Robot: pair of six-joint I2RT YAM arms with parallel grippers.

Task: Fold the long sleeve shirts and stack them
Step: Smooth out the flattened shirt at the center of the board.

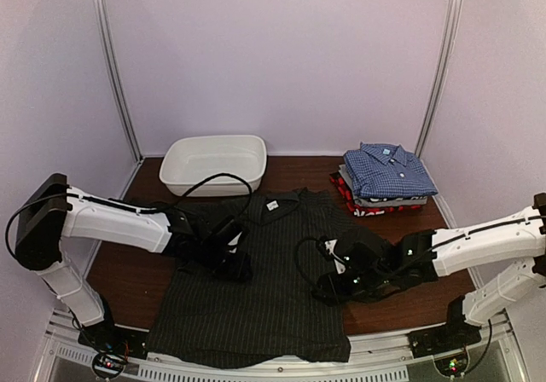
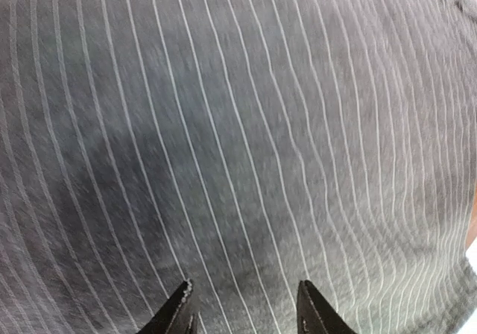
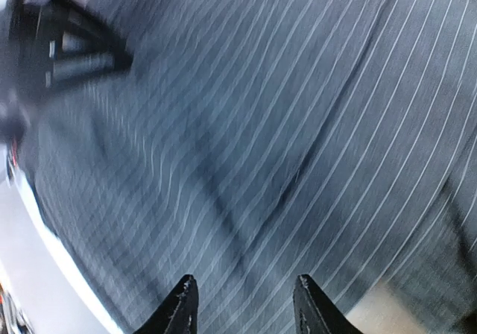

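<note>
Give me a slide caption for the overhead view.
Left gripper and right gripper over the spread pinstriped shirt; folded stack behind.

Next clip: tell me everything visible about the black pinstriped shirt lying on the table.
The black cloth shirt with thin white pinstripes lies spread nearly flat on the brown wooden table. Its collar and a white neck label point to the far side, and its hem reaches past the near edge. A long crease runs through its right part. The left gripper and the right gripper, both open, are low over it; contact cannot be judged.
</note>
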